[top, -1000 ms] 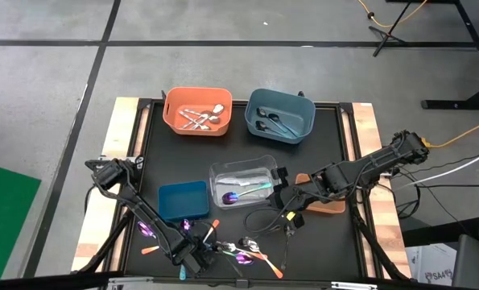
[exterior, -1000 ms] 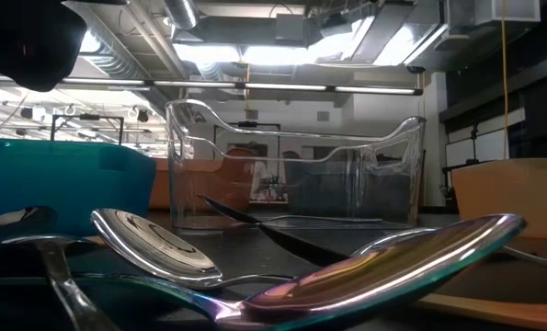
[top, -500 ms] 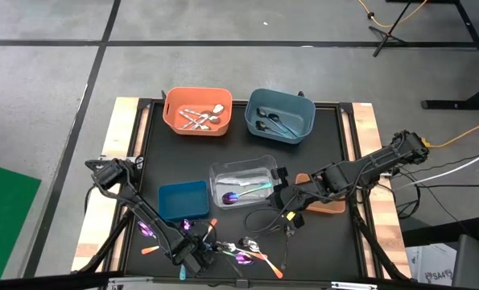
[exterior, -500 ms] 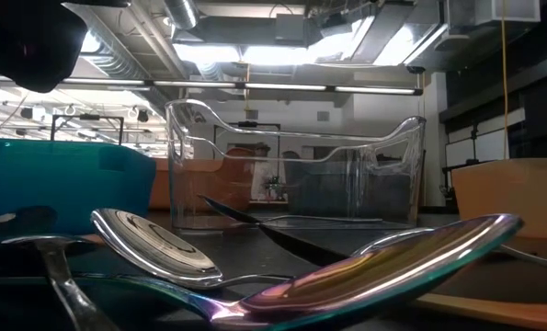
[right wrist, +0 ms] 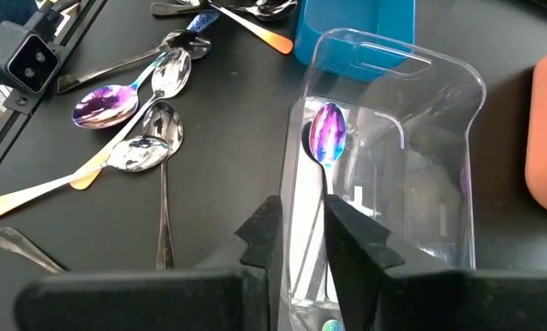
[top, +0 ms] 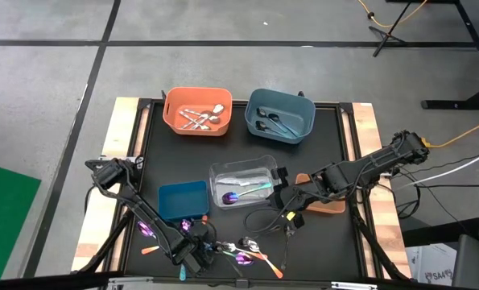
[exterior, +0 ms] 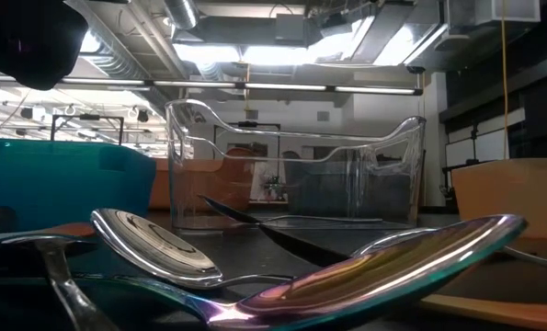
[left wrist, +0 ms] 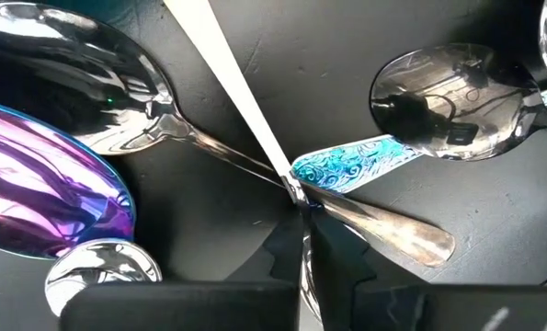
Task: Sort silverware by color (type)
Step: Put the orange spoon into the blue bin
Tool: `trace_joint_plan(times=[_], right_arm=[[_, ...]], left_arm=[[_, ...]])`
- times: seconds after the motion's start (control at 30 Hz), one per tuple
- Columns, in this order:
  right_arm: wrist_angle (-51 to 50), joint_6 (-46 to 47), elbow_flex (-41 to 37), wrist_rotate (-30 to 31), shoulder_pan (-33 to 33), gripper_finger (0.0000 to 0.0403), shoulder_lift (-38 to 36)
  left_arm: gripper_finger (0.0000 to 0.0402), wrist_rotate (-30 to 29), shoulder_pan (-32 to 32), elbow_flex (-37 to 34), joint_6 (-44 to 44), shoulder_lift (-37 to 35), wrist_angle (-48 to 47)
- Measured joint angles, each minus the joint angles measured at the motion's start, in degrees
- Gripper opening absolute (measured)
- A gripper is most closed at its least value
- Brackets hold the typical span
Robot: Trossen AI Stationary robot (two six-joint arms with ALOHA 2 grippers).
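Loose silverware [top: 243,251] lies near the table's front edge: plain spoons [left wrist: 80,74], an iridescent spoon [left wrist: 43,198] and a piece with a teal patterned handle [left wrist: 356,164]. My left gripper [top: 200,246] stands over this pile, pointing down, shut on a piece with a long pale handle [left wrist: 227,83]. My right gripper [right wrist: 301,230] hovers open over the right end of the clear bin [top: 243,184]. On that bin's floor lies an iridescent spoon [right wrist: 328,133]. My left gripper pinches the thin silver neck [left wrist: 302,230] of the pale-handled piece between its two fingers [left wrist: 278,262], from above, pointing down. The handle runs away from the fingers over a plain spoon's handle [left wrist: 383,225]. The piece lies low among the others; I cannot tell whether it is lifted.
An orange bin [top: 197,111] with silver pieces and a grey-blue bin [top: 280,115] with dark pieces stand at the far edge. A small blue bin [top: 183,200] sits just behind the left gripper. A brown tray [top: 328,206] lies under the right arm.
My left gripper has shut on the piece's neck without moving from its place. In the low view a dark rounded shape at the left has drawn back toward the edge, and an orange strip shows there now. My right arm has kept still.
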Motion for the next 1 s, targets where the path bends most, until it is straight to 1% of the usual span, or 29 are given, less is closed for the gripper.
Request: trace_joint_plan(times=[0.73, 1.0], right_arm=[[0.0, -0.01, 0.0, 0.0, 0.0, 0.0072, 0.0], [0.01, -0.01, 0.0, 0.02, -0.02, 0.0072, 0.0]], left_arm=[[0.0002, -0.04, 0.0, -0.02, 0.55, 0.01, 0.59], [0.0, -1.0, 0.02, -0.24, 0.8, -1.78, 0.19]])
